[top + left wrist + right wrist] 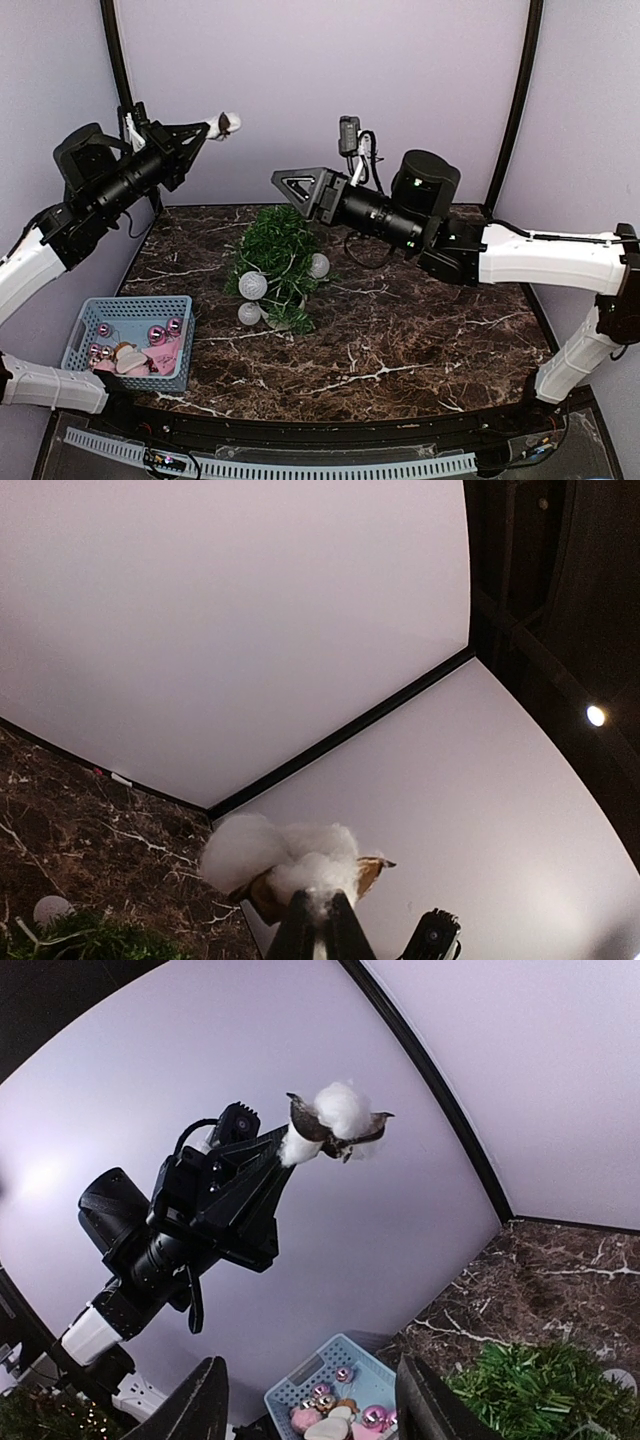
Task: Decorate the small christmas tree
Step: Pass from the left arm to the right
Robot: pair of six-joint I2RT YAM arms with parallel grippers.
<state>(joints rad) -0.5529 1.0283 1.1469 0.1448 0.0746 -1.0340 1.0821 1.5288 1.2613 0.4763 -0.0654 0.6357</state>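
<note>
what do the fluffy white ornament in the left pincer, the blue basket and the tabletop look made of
Fluffy white ornament: cotton-like fibre, wispy matte edges; brown parts unclear.
Light-blue slotted basket: probably moulded plastic, smooth uniform ribs.
Dark brown tabletop: polished marble or marble-print laminate, white veins.

Small christmas tree [278, 250] with silver baubles [253, 285], left jaws gripping fluffy white ornament [229, 123] aloft, blue basket [135, 303] near-left
</note>
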